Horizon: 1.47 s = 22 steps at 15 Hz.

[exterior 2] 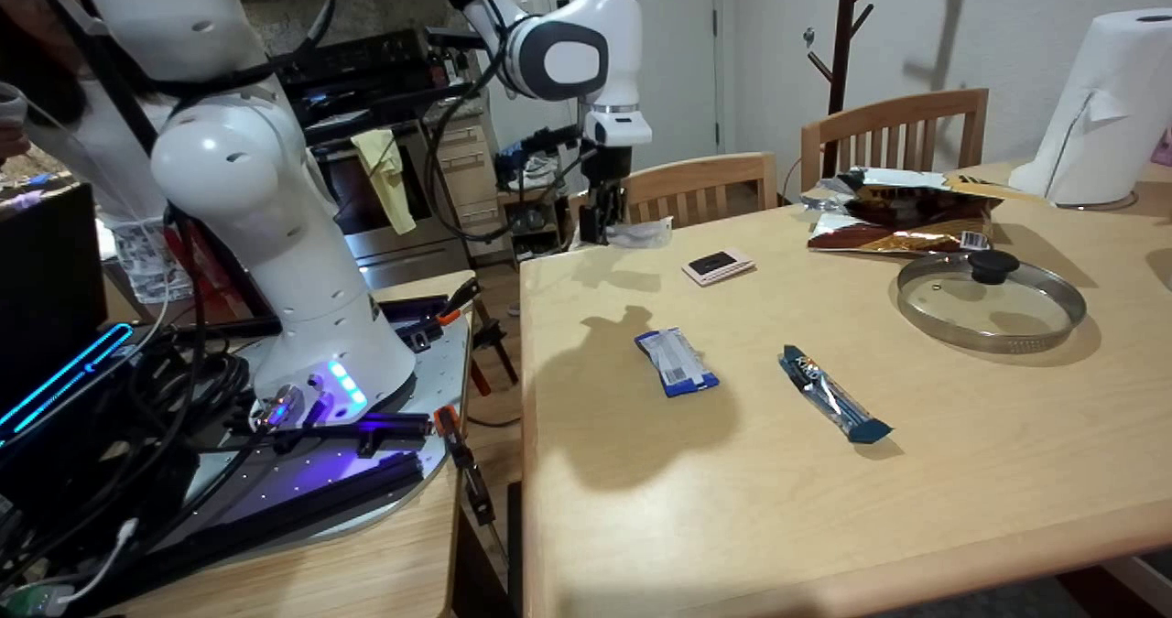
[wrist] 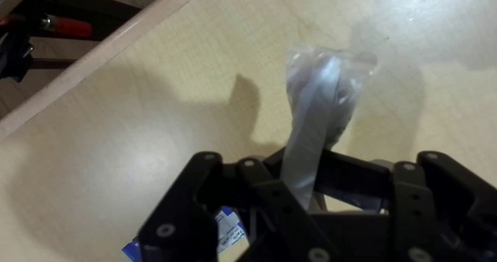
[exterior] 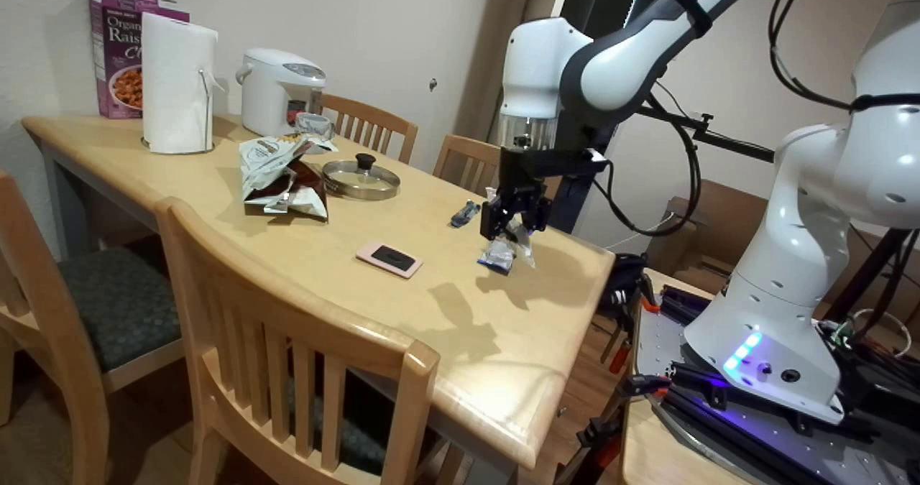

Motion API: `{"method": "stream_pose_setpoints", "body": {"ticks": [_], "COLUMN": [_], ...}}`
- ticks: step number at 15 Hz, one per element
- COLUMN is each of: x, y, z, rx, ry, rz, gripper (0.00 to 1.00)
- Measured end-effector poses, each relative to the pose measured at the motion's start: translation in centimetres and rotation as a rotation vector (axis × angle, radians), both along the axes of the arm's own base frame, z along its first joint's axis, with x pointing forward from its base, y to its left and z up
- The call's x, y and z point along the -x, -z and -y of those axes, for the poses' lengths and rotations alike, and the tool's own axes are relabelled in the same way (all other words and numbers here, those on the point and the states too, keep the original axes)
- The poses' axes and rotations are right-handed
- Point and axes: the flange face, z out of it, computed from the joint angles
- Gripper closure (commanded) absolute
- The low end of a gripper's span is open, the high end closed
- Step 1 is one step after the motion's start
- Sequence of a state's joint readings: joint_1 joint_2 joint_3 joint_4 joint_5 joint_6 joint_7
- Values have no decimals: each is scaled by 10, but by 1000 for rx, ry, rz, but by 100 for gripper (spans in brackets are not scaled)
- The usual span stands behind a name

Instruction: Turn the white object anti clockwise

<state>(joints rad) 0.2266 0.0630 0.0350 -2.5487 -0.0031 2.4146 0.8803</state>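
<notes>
The white object (wrist: 310, 137) is a slim, pale, elongated strip with a shiny, clear, crumpled end in the wrist view. It also shows in both exterior views, as a whitish piece (exterior 2: 644, 233) under the gripper (exterior: 525, 246) and beside the fingers. My gripper (wrist: 301, 167) is shut on it, with the strip running between the dark fingers and pointing away from the wrist. The gripper also shows in both exterior views (exterior: 513, 228) (exterior 2: 600, 226), pointing down at the near-robot end of the table (exterior 2: 586, 417). The object appears to be above the tabletop. Its lower part is hidden by the fingers.
A blue and white packet (exterior 2: 676, 362), a teal wrapper (exterior 2: 831, 396) and a pink-edged card (exterior: 389, 259) lie on the table around the gripper. A glass lid (exterior: 361, 178), an open snack bag (exterior: 284, 176), a paper towel roll (exterior: 178, 82) and a white kettle (exterior: 277, 90) stand further off.
</notes>
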Motion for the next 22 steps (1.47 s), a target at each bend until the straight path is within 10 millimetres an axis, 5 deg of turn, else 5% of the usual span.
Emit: {"method": "stream_pose_setpoints", "body": {"ticks": [10, 17, 22], "x": [-2, -5, -3], "y": [-46, -57, -54], "z": [30, 54, 42], "rx": [74, 78, 61], "ry": [-325, -502, -668], "rz": [3, -7, -31], "gripper": [100, 100, 100]}}
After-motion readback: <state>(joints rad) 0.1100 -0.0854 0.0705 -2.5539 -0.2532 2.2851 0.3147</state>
